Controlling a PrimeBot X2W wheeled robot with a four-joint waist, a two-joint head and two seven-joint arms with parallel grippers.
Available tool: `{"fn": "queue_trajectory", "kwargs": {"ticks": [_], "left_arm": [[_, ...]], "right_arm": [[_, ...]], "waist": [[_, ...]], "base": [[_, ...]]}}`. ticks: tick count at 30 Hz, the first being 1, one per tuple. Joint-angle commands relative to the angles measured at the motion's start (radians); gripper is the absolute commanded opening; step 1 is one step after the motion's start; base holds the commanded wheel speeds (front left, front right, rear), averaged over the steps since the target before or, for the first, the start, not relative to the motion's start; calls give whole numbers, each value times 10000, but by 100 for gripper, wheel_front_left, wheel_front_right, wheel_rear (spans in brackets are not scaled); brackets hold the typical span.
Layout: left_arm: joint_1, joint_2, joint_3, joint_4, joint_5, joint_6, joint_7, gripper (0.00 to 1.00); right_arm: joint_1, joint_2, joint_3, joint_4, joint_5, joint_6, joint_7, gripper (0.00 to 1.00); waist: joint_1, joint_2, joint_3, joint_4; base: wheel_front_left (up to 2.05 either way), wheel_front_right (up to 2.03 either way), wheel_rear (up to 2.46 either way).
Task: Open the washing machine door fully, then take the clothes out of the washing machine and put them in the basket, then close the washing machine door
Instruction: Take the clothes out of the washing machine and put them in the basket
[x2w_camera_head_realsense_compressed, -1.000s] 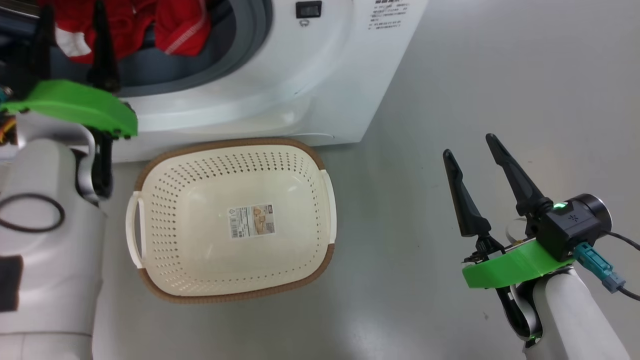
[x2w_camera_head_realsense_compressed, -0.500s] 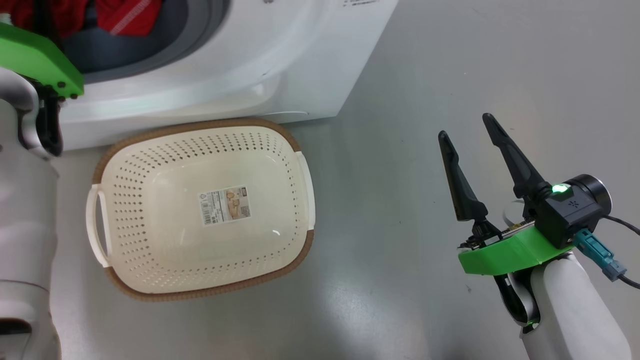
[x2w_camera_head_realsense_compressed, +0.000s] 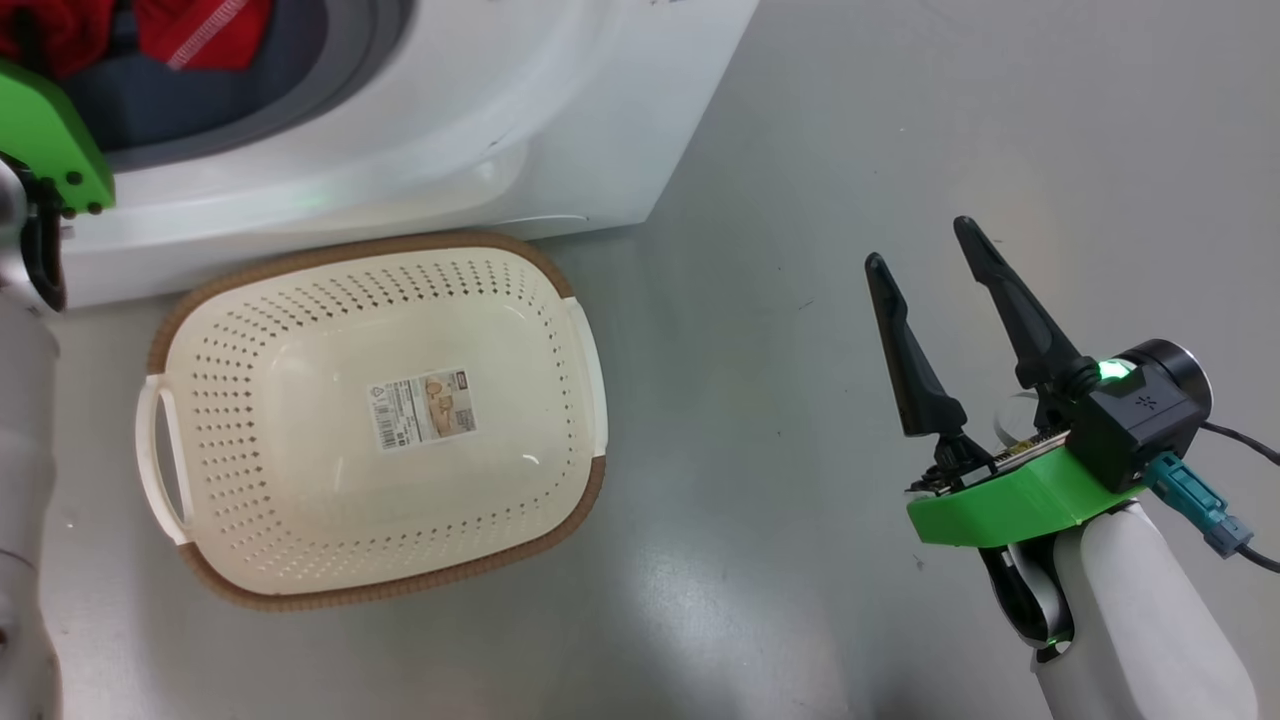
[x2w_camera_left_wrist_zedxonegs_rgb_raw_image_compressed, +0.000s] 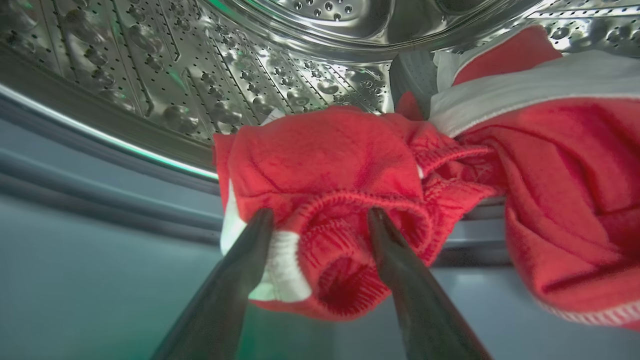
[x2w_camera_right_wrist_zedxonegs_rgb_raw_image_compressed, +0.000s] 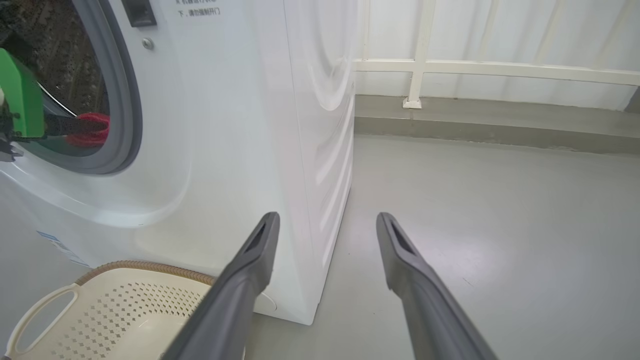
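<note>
- Reached into the washing machine with the left tool, spread to the full and holding nothing; straddled a bunched red hem of the clothes, with more cloth at 12 o'clock beyond the fingertips.
- Found the clothes heaped at the mouth of the drum, part hanging over the grey gasket; at 11 o'clock in the head view.
- Risked pinching only the thin outer fold: likely to slip free on the pull, or to bring out one garment and leave the rest behind.
- Risked snagging the soft fabric on the gasket lip or the drum holes if dragged sideways rather than straight out.
- Risked a trailing end dropping onto the floor short of the basket if released early or carried too low. Basket empty, just in front of the washer at 8 o'clock.
- Had the right tool at 4 o'clock, likewise fully spread and empty, well apart from the basket, over the floor. Little danger there unless swung across the left arm's path to the basket.
</note>
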Motion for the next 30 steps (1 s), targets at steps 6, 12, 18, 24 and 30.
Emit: {"fn": "queue_trajectory", "kwargs": {"ticks": [6,12,18,24,30], "left_arm": [[-232,631,-150,59,143,82,362,100],[-230,638,-211,100,46,-113,166,0],[-189,552,-223,61,-109,-360,-277,0],[26,465,-261,-207,-201,-586,-1453,0],[303,478,-334,-705,-157,-623,-2087,0]], "right_arm": [[-2,44,285,-205,264,35,-61,100],[13,44,346,-177,343,35,-61,100],[45,45,310,-132,350,35,-61,100],[90,45,292,-83,367,35,-61,100],[137,45,252,-49,326,35,-61,100]], "waist": [[0,-1,11,-84],[0,-1,-17,-115],[0,-1,-58,-60],[0,-1,-180,51],[0,-1,-325,160]], "base": [[0,0,0],[0,0,0],[0,0,0],[0,0,0],[0,0,0]]}}
